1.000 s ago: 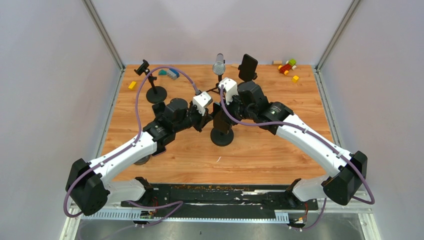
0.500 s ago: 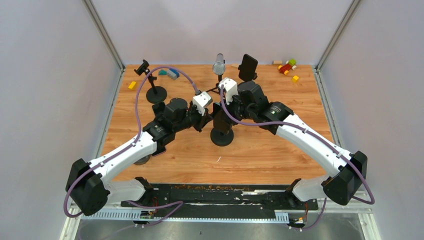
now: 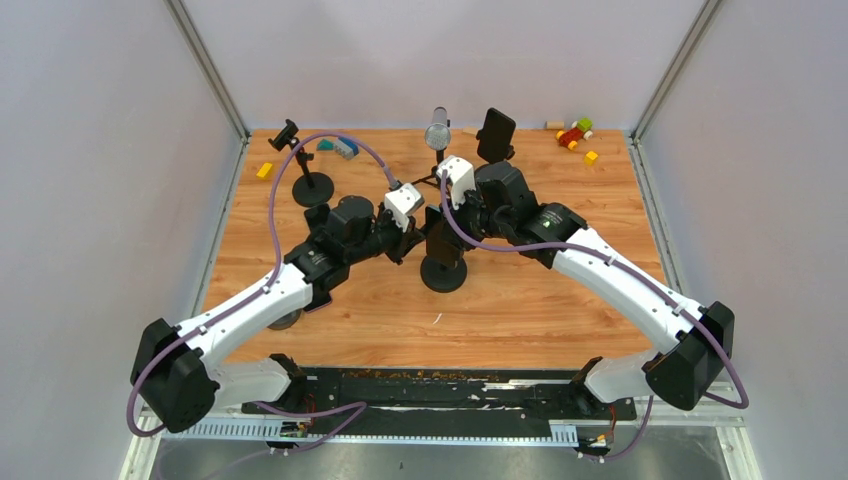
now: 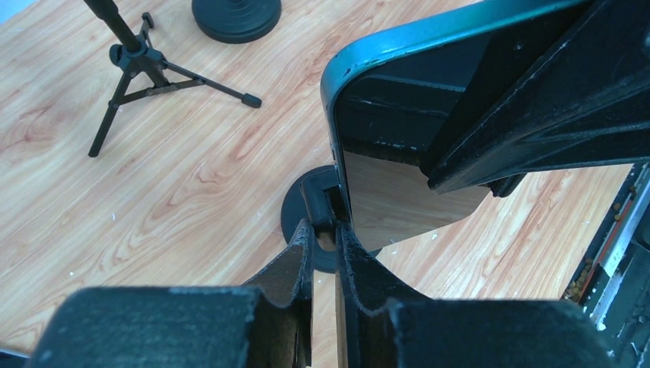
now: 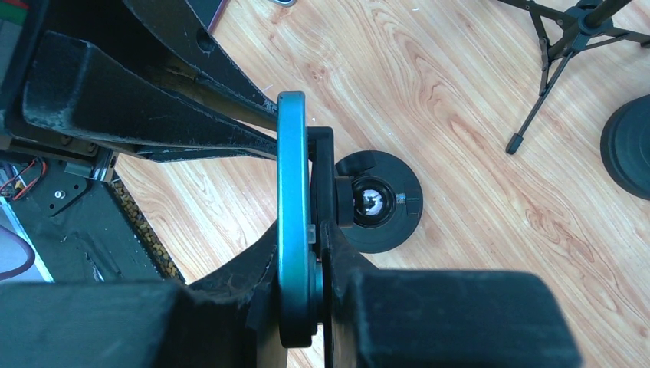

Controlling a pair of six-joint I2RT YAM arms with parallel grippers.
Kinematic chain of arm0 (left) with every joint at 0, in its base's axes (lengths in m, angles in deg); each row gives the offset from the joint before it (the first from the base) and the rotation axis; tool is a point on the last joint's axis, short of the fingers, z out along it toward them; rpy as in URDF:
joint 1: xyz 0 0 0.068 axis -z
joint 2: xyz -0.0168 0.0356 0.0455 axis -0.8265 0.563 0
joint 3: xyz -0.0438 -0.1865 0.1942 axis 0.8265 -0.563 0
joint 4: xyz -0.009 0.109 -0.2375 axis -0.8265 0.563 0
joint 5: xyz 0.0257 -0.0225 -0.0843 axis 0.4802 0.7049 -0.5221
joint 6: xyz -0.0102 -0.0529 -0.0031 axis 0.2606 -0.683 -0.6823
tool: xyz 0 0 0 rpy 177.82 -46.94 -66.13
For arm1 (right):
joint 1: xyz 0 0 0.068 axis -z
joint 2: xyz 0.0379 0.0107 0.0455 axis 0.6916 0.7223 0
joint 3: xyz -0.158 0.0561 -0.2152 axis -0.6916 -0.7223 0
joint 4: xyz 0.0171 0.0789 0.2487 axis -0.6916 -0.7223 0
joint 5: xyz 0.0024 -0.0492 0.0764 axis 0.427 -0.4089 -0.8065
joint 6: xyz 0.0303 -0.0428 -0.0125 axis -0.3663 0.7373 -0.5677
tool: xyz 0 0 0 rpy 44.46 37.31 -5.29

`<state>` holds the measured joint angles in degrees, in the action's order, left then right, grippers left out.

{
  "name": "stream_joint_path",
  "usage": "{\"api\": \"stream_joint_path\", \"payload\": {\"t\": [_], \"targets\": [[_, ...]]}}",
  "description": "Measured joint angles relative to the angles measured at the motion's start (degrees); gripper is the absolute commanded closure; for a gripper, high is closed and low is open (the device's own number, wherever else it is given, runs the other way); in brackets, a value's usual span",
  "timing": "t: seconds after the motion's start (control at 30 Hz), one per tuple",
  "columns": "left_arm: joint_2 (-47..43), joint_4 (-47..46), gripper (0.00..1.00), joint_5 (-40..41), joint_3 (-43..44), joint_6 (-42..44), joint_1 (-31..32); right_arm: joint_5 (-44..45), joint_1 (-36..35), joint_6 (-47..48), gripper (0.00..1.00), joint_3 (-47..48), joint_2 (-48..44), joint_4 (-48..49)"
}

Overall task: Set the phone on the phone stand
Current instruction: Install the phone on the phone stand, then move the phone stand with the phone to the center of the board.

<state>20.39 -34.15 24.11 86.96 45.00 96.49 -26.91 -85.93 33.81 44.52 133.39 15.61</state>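
- The right gripper [image 5: 297,257] is clenched on the dark, flat, teal-edged phone [image 5: 291,169]; the phone stands on its edge between the fingers and reaches out beyond the fingertips;
- the black phone stand [image 5: 387,207] with a round base is just beside the phone, on the light wooden table [image 5: 475,100];
- the left gripper [image 4: 326,230] is closed tight, its tips pinching the clamp piece of the stand; the phone is just above them.

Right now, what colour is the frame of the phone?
Teal, a blue-green. The phone shows its edge best in the right wrist view.
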Motion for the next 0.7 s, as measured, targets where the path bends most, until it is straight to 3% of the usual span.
{"api": "stream_joint_path", "payload": {"t": [0.27,0.5,0.7], "targets": [[-1.31,2.14,0.77,0.79,0.00,2.40,0.48,-1.38,0.00,0.44,1.00,0.02,0.17,0.07],[-5.14,6.69,0.74,-10.01,0.04,3.91,4.28,5.22,3.45,0.92,1.00,0.24,2.08,4.61],[-5.42,7.54,0.66,-11.85,0.04,3.96,4.11,6.60,4.11,0.92,1.00,0.24,2.14,4.83]]}}
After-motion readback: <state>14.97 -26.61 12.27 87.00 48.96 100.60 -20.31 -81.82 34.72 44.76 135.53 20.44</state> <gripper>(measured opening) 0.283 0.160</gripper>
